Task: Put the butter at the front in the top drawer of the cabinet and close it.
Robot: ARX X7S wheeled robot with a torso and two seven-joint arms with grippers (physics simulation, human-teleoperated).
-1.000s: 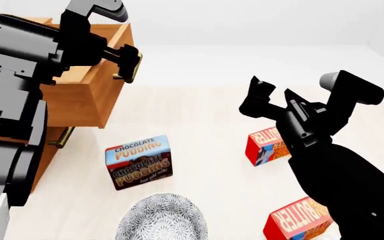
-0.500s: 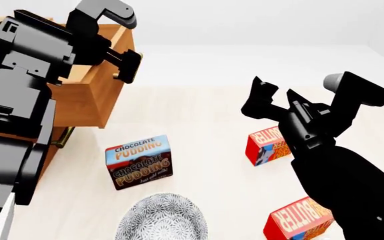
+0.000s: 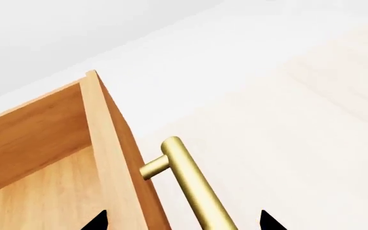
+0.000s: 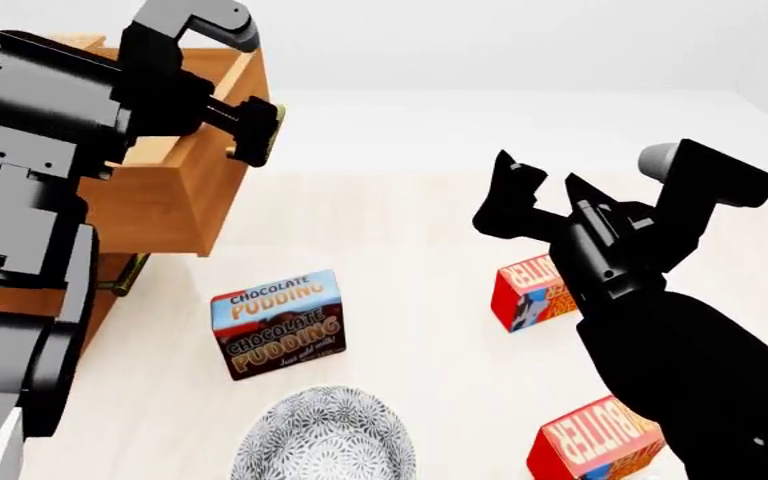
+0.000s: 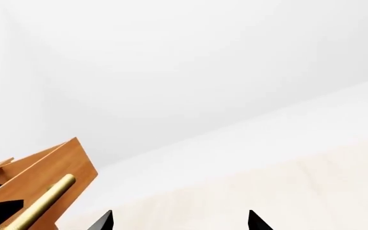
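while the butter [image 4: 534,293] lies untouched — long axis running away rightward — both end effectors gape empty.

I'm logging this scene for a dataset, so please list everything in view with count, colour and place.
Cabinet: one, light-brown wood, at the scene's left.
Top drawer: one, light-brown, pulled open, brass bar handle.
Lower drawer handle: one, brass, below the open drawer.
Chocolate pudding box: one, brown and blue, middle of the floor.
Butter cartons: two, red-orange; one mid-right, one at the bottom right.
Patterned bowl: one, grey-white, bottom centre.
Floor: pale wood grain.
Left gripper: black, at the drawer handle; open in the wrist view.
Right gripper: black, open, raised above the mid-right carton.
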